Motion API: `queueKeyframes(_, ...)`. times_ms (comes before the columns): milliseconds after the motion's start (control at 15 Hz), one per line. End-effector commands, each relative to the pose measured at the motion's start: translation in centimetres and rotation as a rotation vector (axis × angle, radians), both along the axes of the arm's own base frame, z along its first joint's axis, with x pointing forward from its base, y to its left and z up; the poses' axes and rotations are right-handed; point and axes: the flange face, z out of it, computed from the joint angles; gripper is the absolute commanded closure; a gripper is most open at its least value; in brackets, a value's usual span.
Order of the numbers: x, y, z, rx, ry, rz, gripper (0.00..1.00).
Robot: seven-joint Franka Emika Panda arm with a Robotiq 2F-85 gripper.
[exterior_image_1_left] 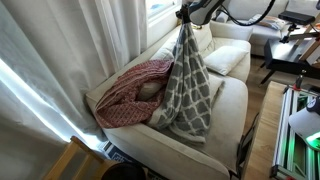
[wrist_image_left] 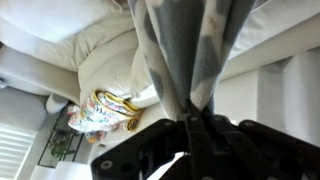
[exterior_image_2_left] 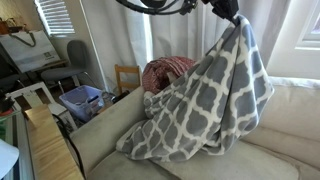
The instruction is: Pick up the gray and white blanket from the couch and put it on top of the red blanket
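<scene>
A robot's claw (exterior_image_1_left: 184,17) holds the gray and white blanket (exterior_image_1_left: 190,85) up over a cream couch (exterior_image_1_left: 235,60). The cloth is gathered to a peak at the top and fans out wide below. The wrist view shows the claw pressed together on a bunched fold of the blanket, pinching it firmly. Most of the cloth hangs in the air, though in both exterior views its lower edge appears to rest on the seat cushion.

The red blanket (exterior_image_1_left: 135,90) lies heaped at the left end of the couch in an exterior view, just beside the hanging cloth. Whether the two fabrics touch cannot be told.

By the look of it, the pickup is done and the carry is the step in hand. The next move would call for travel left toward the red heap, high enough that the trailing edge does not snag on the cushions. The arm would then lower the blanket so the bulk settles on the red cloth, and release it there.

The count stands at one gray and white blanket, one red blanket, one couch and one claw. A pale curtain (exterior_image_1_left: 60,50) hangs to the left of the couch. One wooden chair (exterior_image_2_left: 127,75) and one blue bin (exterior_image_2_left: 80,100) stand beyond the couch's far end.
</scene>
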Motion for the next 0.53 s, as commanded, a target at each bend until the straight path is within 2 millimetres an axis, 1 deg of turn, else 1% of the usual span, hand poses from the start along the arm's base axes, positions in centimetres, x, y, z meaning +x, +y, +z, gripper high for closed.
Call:
queueKeyframes(0, 0.3, 1.1, 1.8, -0.030, -0.017, 0.032, 0.96)
queueKeyframes(67, 0.6, 2.3, 3.4, -0.050, -0.034, 0.054, 0.96)
queueKeyframes(133, 0.7, 3.0, 4.2, -0.060, -0.043, 0.066, 0.96)
queueKeyframes(200, 0.7, 3.3, 4.5, -0.065, -0.044, 0.071, 0.96)
queueKeyframes(333, 0.6, 3.1, 4.4, -0.068, -0.040, 0.070, 0.96)
queueKeyframes(400, 0.5, 2.9, 4.3, -0.069, -0.038, 0.068, 0.99)
queueKeyframes(467, 1.6, 2.9, 6.4, -0.114, -0.075, 0.098, 0.99)
